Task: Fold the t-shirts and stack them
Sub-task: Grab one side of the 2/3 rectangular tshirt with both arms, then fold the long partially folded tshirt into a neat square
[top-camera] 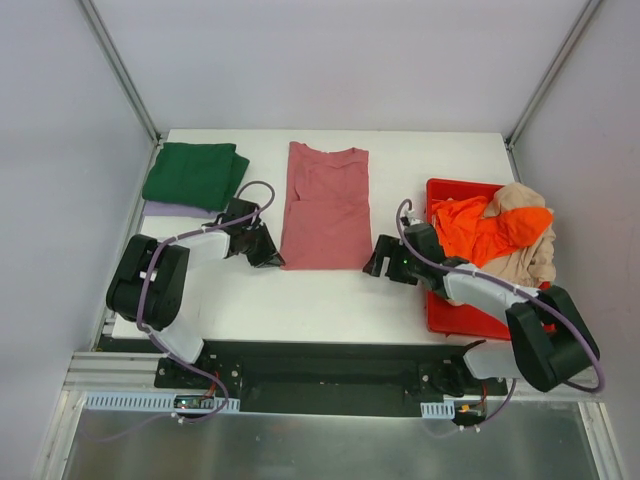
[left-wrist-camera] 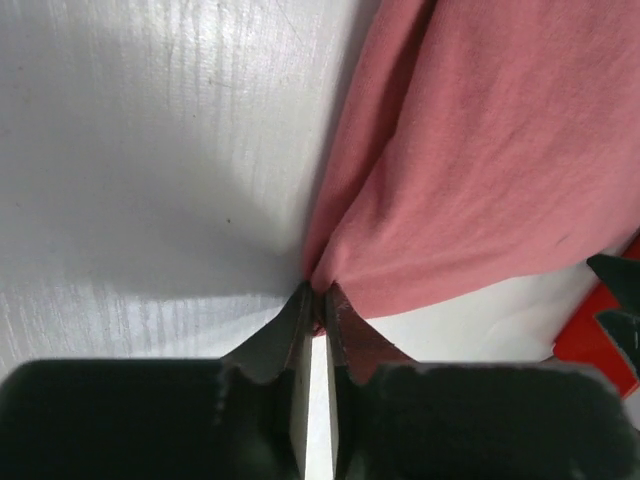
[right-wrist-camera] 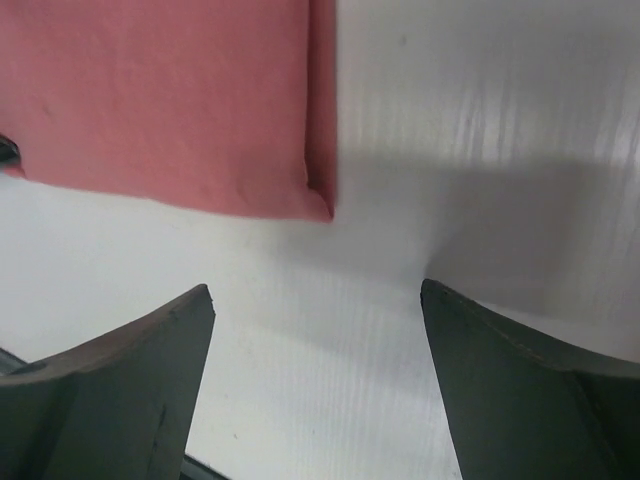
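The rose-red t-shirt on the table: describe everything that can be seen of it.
The rose-red t-shirt is soft, matte cloth, folded lengthwise into a tall narrow rectangle, collar at the far end. It lies flat on the white table between the green t-shirt and the red bin, touching neither. The left hand pinches its near-left corner, puckering the cloth; the right hand stands open just short of its near-right corner.

The left hand [left-wrist-camera: 317,297] comes in from six o'clock, its two dark fingers [left-wrist-camera: 275,345] pressed almost together on the near corner of the rose-red t-shirt [left-wrist-camera: 480,150]. The cloth puckers into a fold at the pinch and spreads toward one and two o'clock. White tabletop [left-wrist-camera: 150,150] fills the nine to twelve o'clock side. At four o'clock a sliver of red bin [left-wrist-camera: 595,362] shows, with a dark shape [left-wrist-camera: 622,285] just above it, too cropped to identify.
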